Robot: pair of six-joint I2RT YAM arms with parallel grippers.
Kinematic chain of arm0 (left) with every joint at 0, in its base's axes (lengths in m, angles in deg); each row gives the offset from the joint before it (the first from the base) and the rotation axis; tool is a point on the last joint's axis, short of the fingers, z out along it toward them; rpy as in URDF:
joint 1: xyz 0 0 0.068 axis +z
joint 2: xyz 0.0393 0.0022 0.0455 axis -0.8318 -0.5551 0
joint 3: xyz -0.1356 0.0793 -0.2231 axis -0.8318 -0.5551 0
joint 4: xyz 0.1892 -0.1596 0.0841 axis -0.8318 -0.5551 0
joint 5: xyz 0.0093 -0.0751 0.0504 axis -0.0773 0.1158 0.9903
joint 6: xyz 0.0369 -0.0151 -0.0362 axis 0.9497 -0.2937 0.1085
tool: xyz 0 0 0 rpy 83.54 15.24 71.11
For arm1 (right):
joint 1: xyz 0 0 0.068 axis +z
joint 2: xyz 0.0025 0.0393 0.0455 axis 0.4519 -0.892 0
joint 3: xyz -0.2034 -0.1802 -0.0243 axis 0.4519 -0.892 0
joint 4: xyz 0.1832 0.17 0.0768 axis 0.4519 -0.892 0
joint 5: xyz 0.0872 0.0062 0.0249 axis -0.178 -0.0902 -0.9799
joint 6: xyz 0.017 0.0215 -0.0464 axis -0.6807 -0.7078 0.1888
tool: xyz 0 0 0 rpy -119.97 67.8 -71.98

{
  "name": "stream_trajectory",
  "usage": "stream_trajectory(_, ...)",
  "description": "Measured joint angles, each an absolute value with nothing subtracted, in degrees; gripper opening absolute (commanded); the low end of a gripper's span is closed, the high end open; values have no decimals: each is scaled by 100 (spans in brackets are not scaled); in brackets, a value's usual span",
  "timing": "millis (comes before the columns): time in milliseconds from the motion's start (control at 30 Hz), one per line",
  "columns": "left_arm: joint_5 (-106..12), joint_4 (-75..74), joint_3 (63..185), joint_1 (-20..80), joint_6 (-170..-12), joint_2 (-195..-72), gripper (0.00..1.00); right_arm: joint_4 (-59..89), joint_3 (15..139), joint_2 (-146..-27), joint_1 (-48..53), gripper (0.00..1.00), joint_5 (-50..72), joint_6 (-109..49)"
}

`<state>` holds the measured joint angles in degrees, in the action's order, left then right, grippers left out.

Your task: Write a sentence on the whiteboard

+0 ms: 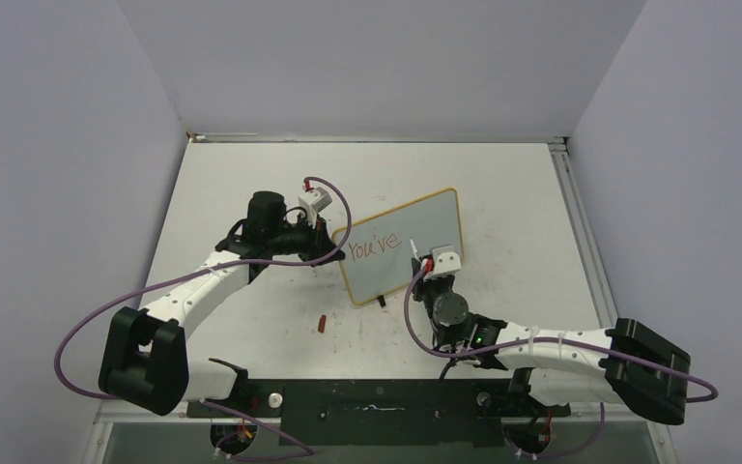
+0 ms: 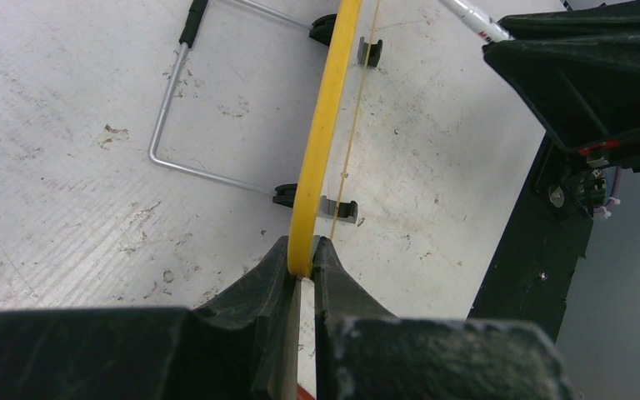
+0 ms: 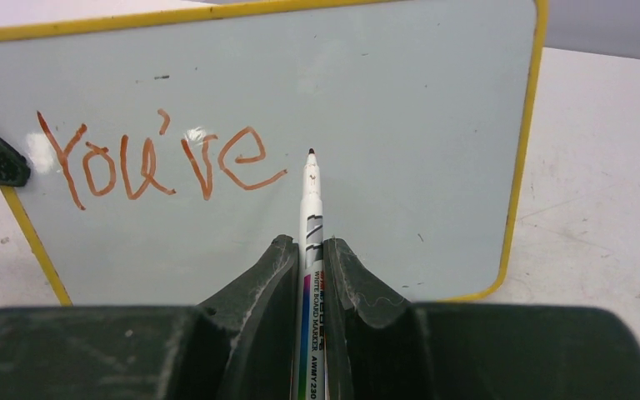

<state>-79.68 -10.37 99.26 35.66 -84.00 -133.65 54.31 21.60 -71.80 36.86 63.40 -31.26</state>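
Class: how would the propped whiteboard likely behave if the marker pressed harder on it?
Likely stiff: the whiteboard looks flat and rigid. Alone it might tip back on its thin wire stand. The left gripper clamping its rim should steady it.

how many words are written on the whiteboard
1: the word "You've", in red on the left half of the whiteboard, just left of the marker tip. No part of the face looks hidden.

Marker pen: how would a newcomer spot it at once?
On the white table, find the yellow-rimmed whiteboard. The right claw in front of it grips the marker, its tip beside the red writing. It is the only slim white stick.
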Motion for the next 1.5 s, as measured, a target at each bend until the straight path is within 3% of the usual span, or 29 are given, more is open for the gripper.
stream_trajectory(233,-7957,-1064,9937,3566,-8400,-13362,0,5354,2088,-6681,3288,5,6000,-3117)
stream_trajectory(733,-7953,-1068,9937,3566,-8400,-13362,0,5352,2088,-6915,2783,5,5165,-3012)
stream_trajectory(1500,-7931,-1090,9952,3566,-8433,-13362,0,5420,2090,-7151,2595,5,5226,-3010)
